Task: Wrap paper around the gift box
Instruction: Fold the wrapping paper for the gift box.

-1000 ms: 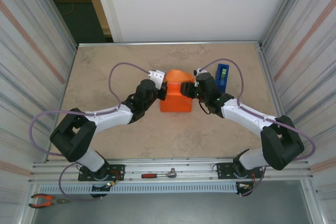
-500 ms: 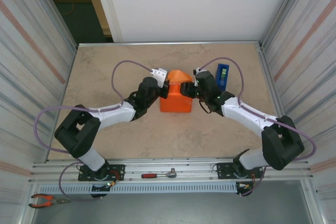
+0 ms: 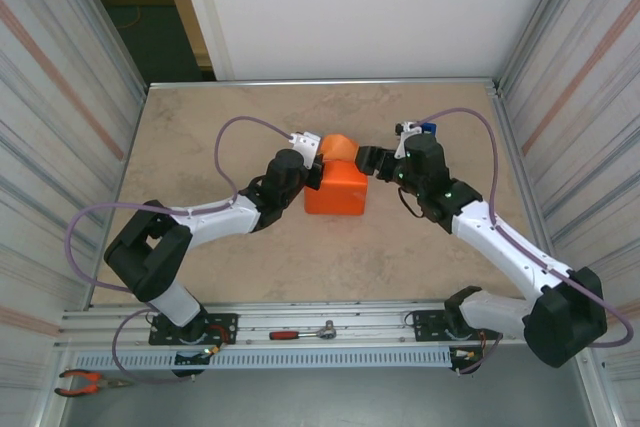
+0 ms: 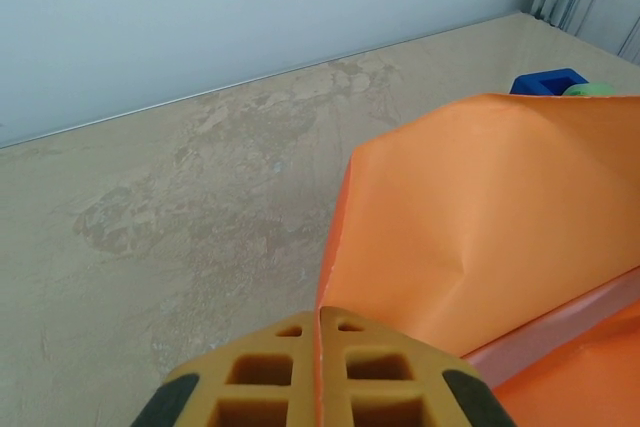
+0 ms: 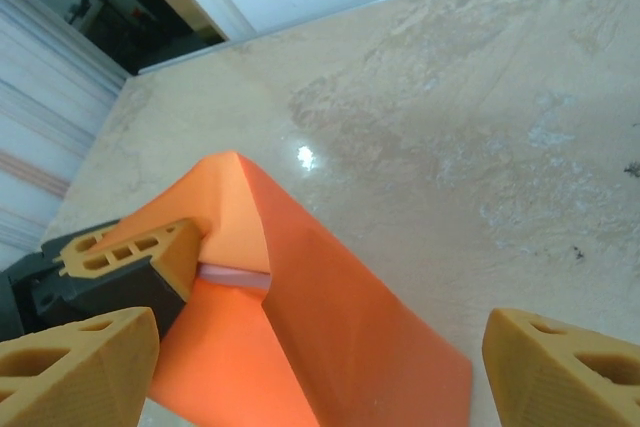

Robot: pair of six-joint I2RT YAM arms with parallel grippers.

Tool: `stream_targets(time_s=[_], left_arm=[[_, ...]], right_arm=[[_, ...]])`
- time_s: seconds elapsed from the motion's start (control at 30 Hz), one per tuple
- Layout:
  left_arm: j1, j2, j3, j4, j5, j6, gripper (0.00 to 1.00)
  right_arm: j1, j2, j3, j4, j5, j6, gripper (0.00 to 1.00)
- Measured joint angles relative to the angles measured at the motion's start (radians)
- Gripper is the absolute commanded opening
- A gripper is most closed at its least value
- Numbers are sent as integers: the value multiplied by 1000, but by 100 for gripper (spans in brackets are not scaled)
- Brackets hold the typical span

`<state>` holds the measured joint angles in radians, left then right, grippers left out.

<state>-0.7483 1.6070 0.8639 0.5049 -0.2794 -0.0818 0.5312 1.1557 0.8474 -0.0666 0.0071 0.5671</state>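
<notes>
Beige desk [image 3: 200,137], orange-wrapped gift box [image 3: 336,190] between both jaws.
Edge of the paper [image 4: 470,227] clenched in the left jaws; right jaws released, spread wide just beside it.

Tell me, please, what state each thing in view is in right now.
gift box, mostly wrapped, a pink edge showing under the raised flap.
paper, folded over the box, one flap lifted.
left end effector, shut on the paper's flap.
right end effector, open, holding nothing.
tape dispenser, on the table, untouched.
</notes>
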Motion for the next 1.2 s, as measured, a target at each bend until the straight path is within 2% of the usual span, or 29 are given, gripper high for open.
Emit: stream_targets(time_s=[0.2,0.3,0.37,0.53,0.6,0.67,0.87,1.2], left_arm=[[0,0,0,-3,-2,0,6],[0,0,4,-8,-2,-1,12],[0,-1,11,-23,1,-7,23],[11,-40,19,-65,24,-43,68],[28,-76,16,-64,33,-76,78],[51,-127,-11,-42,37,-113,81],[96,-246,-116,19,33,-212,82],[18,-153,-141,49,32,-229,83]], right_arm=[[71,85,-19,34,52,-7,83],[86,147,-19,59,103,-21,81],[91,185,-21,73,138,-27,76],[97,205,-46,145,190,-27,64],[99,205,-54,163,202,-28,62],[104,205,-58,175,206,-27,58],[115,205,-66,194,210,-26,57],[117,212,-66,202,209,-26,56]])
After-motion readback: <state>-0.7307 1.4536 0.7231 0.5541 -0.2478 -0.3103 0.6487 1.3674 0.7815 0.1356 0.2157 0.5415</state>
